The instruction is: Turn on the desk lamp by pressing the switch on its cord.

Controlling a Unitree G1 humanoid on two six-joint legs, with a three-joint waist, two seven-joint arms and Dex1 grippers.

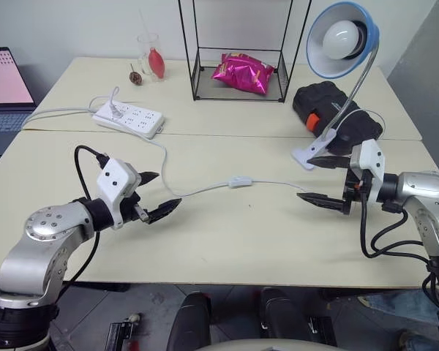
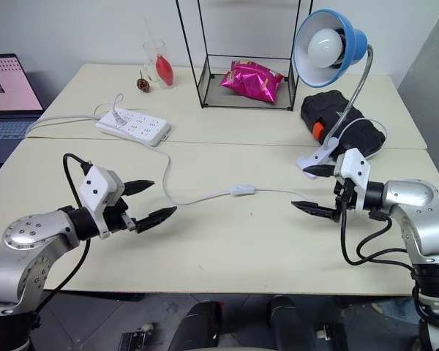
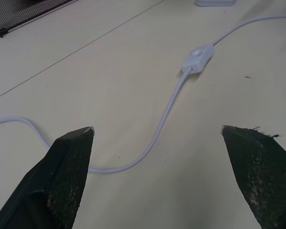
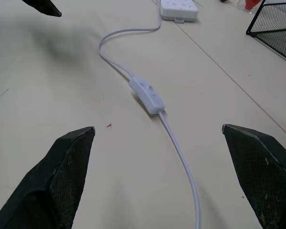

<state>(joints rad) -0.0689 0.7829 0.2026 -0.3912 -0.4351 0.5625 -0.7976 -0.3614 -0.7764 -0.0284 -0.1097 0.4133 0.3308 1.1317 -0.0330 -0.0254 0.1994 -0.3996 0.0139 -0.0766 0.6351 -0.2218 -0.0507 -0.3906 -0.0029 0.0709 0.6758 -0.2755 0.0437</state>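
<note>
The desk lamp (image 1: 342, 38) stands at the back right, its blue shade facing me on a silver gooseneck above a white clamp base (image 1: 307, 155). Its thin white cord (image 1: 197, 191) runs left across the table, and the small white switch (image 1: 239, 181) lies flat on it near the table's middle. My left gripper (image 1: 168, 189) hovers open to the left of the switch, fingers pointing at it. My right gripper (image 1: 304, 178) is open on the other side, just in front of the clamp. The switch (image 3: 198, 58) lies ahead of the left fingers, and the switch (image 4: 146, 95) ahead of the right ones.
A white power strip (image 1: 129, 118) lies at the back left with the cord plugged in. Behind are a black wire rack (image 1: 238, 99) holding a pink bag (image 1: 243, 73), a black pouch (image 1: 335, 110), a glass (image 1: 151, 57) and a laptop (image 1: 4, 80).
</note>
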